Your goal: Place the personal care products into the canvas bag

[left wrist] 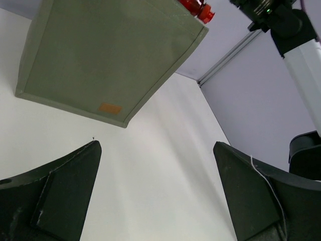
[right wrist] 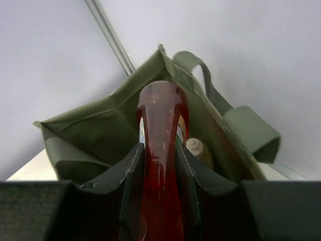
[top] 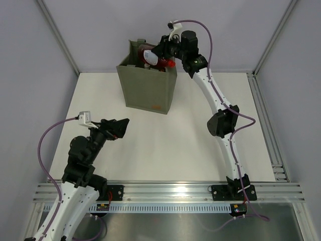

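The olive-green canvas bag (top: 148, 80) stands upright at the back of the table, its orange label low on the near side. My right gripper (top: 159, 50) is over the bag's open mouth, shut on a red bottle (right wrist: 160, 165) held lengthways above the opening; the bottle also shows in the top view (top: 159, 61). Inside the bag a bottle with a pale cap (right wrist: 196, 148) shows beside it. My left gripper (top: 119, 128) is open and empty, high over the table in front of the bag (left wrist: 105, 60). Other bottles are hidden.
One of the bag's two loop handles (right wrist: 251, 133) sticks up at its far side. Grey walls and a metal frame post (top: 60, 35) enclose the table. The right arm (top: 220, 120) spans the right half of the table.
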Robot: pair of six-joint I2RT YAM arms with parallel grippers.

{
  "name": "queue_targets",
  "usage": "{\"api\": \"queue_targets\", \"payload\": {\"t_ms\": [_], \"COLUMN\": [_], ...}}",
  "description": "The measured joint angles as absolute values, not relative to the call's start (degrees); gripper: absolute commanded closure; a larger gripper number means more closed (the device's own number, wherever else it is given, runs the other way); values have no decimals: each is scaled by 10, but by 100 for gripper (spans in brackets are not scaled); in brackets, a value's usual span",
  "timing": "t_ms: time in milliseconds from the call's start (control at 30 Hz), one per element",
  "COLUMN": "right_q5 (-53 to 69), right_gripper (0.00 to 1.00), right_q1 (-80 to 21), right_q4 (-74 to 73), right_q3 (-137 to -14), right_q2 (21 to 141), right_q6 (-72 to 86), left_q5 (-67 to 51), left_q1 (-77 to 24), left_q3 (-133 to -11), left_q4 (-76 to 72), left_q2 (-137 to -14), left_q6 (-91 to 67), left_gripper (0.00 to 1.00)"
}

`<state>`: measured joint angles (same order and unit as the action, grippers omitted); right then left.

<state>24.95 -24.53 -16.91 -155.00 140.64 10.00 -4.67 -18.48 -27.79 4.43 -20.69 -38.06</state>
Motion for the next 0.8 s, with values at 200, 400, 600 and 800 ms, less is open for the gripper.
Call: {"api": "queue_targets", "payload": {"t_ms": [200, 400, 600, 800], "right_q5": [252, 258, 282, 294], "right_gripper": [15, 0, 0, 1], "right_q1": [-266, -268, -220, -61], "right_q4": [-143, -146, -152, -192], "right_q3": [-1549, -1549, -1373, -1072], "right_q2": [1377, 1323, 1166, 971], "right_q6": [75, 43, 39, 39], "left_q5": [-47, -50, -44, -27], "left_q1": [-185, -185, -185, -185], "left_q3": [-261, -259, -277, -284], "left_q4": [35, 29, 69, 114], "left_q2": [-234, -264, -279, -273], "left_q6": [-382, -376, -327, -275], "left_gripper": [1, 1, 1, 1]}}
